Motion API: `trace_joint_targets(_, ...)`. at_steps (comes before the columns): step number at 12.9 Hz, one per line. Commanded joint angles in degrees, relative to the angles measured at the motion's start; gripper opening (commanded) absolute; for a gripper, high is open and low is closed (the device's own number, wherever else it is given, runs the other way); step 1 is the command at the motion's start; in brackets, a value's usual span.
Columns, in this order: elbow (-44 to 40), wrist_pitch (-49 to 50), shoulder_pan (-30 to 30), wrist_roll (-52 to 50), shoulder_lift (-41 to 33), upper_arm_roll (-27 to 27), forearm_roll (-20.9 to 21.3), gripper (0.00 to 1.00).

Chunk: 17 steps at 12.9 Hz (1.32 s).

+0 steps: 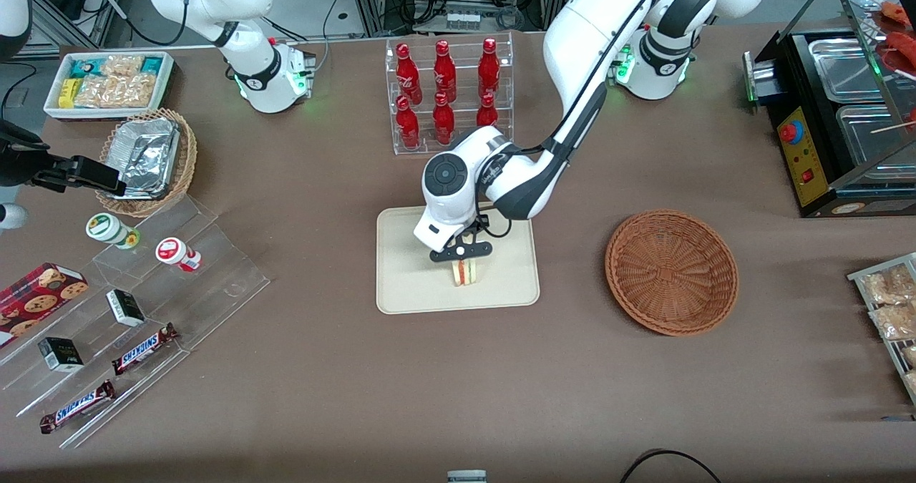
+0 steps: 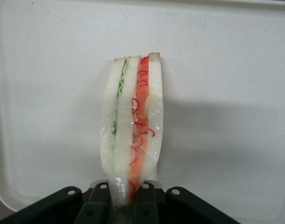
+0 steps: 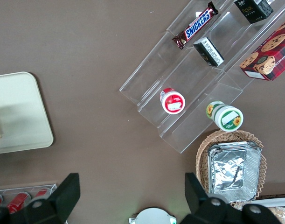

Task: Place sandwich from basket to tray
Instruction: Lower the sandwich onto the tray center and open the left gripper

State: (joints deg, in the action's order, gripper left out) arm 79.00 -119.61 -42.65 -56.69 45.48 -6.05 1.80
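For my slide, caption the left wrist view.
Gripper shut on the sandwich, holding it over the cream tray.

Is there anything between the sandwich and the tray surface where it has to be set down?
Nothing visible. The gripper is shut on the sandwich, directly over the bare middle of the tray. In the wrist view only plain tray surface shows around the sandwich. The basket sits off toward the working arm's end.

Left arm reaches forward and down, wrist bent downward; gripper (image 1: 465,254) low over table centre, fingers (image 2: 144,200) clamped on the sandwich.
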Motion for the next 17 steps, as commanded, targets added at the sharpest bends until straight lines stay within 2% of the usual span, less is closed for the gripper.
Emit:
trace_joint_targets(1,-3.5,0.9,-0.9,-4.3,2.2,0.5,1.2,0.00)
trace_joint_targets(2,-3.8,1.0,-0.9,-5.1,2.6,0.5,1.2,0.00)
trace_joint_targets(3,-3.9,0.9,-0.9,-5.2,2.7,0.5,1.1,0.28)
trace_joint_targets(4,-4.0,1.0,-0.8,-5.1,2.6,0.5,1.0,0.69)
trace_joint_targets(5,-4.0,1.1,-0.7,-4.7,2.4,0.5,1.1,1.00)
trace_joint_targets(11,-4.3,6.3,-0.2,-3.8,-3.3,0.3,0.6,1.00)
trace_joint_targets(15,-4.2,12.0,-0.1,3.6,-9.2,0.7,-1.7,1.00)
trace_joint_targets(17,-4.2,15.1,-0.1,4.1,-11.2,3.7,-1.9,1.00)
